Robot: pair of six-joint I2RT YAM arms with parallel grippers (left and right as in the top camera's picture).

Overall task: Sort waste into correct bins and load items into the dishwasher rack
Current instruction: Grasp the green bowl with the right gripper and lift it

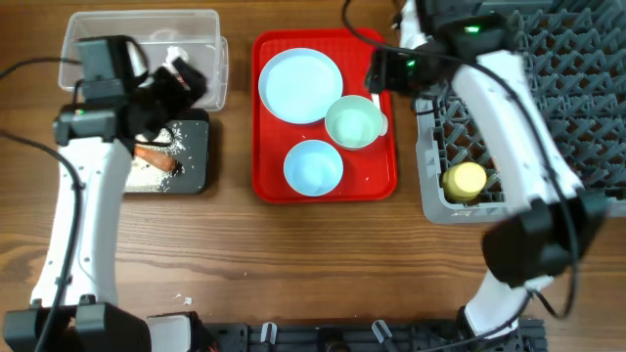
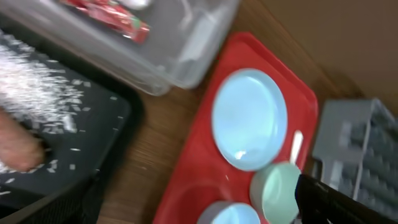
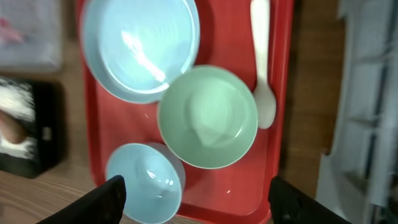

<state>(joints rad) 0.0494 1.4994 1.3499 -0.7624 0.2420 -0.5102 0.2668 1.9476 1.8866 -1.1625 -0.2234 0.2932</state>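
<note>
The pale blue plate (image 1: 300, 86), a pale green bowl (image 1: 353, 122) and a light blue bowl (image 1: 313, 166) sit on the red tray (image 1: 269, 181). The white spoon (image 3: 261, 68) lies at the tray's right side. The yellow cup (image 1: 466, 180) stands in the grey rack (image 1: 558, 88). The carrot (image 1: 154, 154) and rice (image 1: 147, 178) lie in the black tray (image 1: 194, 161). The red wrapper (image 2: 109, 15) lies in the clear tub (image 1: 137, 29). My left gripper (image 1: 181, 83) is open and empty over the tub's front edge. My right gripper (image 3: 202, 199) is open and empty above the bowls.
The rack fills the right side beside the red tray. A few rice grains lie on the wooden table near the front left (image 1: 181, 298). The left wrist view is blurred.
</note>
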